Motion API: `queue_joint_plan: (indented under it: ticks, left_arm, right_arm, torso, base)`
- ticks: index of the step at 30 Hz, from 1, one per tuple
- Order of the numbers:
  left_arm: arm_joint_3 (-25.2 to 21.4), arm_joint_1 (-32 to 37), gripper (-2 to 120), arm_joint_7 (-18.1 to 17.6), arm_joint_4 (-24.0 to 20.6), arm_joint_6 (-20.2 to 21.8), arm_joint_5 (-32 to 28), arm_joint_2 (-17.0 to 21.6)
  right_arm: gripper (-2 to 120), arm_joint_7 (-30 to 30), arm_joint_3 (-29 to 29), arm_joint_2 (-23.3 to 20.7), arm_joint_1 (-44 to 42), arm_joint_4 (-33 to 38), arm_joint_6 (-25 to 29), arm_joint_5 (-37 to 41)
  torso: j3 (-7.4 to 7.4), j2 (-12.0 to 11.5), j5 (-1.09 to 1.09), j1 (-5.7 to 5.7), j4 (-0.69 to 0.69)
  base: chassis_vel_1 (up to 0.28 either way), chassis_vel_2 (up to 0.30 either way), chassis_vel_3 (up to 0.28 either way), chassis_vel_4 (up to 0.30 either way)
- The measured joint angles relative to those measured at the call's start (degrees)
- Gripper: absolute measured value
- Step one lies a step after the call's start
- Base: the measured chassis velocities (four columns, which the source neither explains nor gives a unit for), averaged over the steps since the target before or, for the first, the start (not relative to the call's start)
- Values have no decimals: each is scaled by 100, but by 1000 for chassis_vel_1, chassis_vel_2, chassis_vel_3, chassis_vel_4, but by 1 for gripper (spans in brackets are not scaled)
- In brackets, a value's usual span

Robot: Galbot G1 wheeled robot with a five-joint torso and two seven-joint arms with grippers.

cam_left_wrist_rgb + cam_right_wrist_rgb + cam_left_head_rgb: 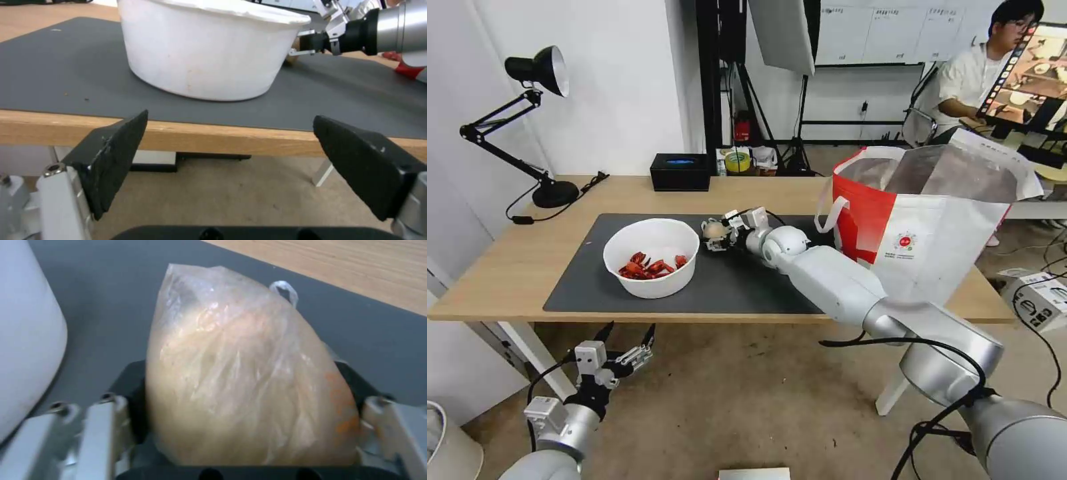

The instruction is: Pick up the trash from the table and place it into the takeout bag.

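Two grippers are showing around the white bowl [651, 257] of red shell scraps, which is sitting on the dark grey mat [587, 280] of the table [500, 273]. The right gripper [718, 235] is closing around the beige plastic-wrapped lump [240, 373] just beside the bowl, on the side toward the takeout bag [927, 220]. The left gripper [229, 150] is hanging below the table edge nearest the bowl, fingers [115, 156] spread wide apart.

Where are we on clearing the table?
Nothing visibly bagged yet. Under way: right gripper is closing around the beige plastic-wrapped lump, low over the mat. Left: that lump and the white bowl into the takeout bag. Left gripper waits open below the table edge.
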Motion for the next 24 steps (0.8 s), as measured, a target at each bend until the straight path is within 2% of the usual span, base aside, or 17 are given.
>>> queue_joint_plan:
  ticks: [1,4,5,7,8,10,14,16,18,19,20,22,24]
  left_arm:
    - [0,0,100,0,0,0,0,0]
    - [17,-22,100,-2,0,-1,0,11]
    - [17,-22,100,-2,0,-1,0,11]
    - [31,-34,100,-4,0,-2,0,18]
    - [31,-34,100,-4,0,-2,0,18]
    - [49,-39,100,-9,0,-2,0,22]
    - [69,-50,100,-11,0,-2,3,20]
    - [98,-58,100,-14,-1,-2,24,-1]
    - [108,-58,100,-15,-3,-2,32,-10]
    - [123,-58,100,-16,-12,-2,46,-24]
    - [151,-53,100,-17,-23,-2,72,-41]
    - [158,-52,100,-16,-26,-2,81,-44]
    - [216,-45,100,-20,-29,-2,142,-63]
  right_arm:
    - [68,0,0,0,0,0,0,0]
    - [53,6,41,-98,-48,131,0,13]
    - [53,6,41,-98,-48,131,0,13]
    - [43,50,110,-212,-112,360,7,30]
    - [43,50,110,-212,-112,360,7,30]
    - [31,183,180,-461,-216,855,20,132]
    - [24,307,250,-742,-346,1365,30,197]
    - [12,460,431,-1172,-591,2076,81,206]
    - [11,493,512,-1282,-685,2283,108,198]
    - [7,542,672,-1488,-865,2659,159,183]
    - [7,631,933,-1796,-1159,3201,226,169]
    - [7,647,997,-1871,-1235,3326,242,169]
    - [7,766,1456,-2355,-1698,4060,339,179]
  torso:
    - [0,0,0,0,0]
    - [0,0,0,0,0]
    - [0,0,0,0,0]
    - [0,0,0,0,0]
    - [0,0,0,0,0]
    - [0,0,1,0,1]
    - [0,0,1,0,1]
    - [0,-1,1,0,0]
    - [0,0,1,1,-1]
    - [0,0,2,0,0]
    - [0,0,2,0,0]
    - [0,0,2,0,0]
    - [0,0,2,-1,-2]
  base:
    - [0,0,0,0]
    - [0,0,0,0]
    - [0,0,0,0]
    - [0,0,0,0]
    - [0,0,0,0]
    - [0,0,0,0]
    - [0,0,0,0]
    - [0,0,0,0]
    - [0,0,0,0]
    - [0,0,0,0]
    - [0,0,0,0]
    - [0,0,0,0]
    - [0,0,0,0]
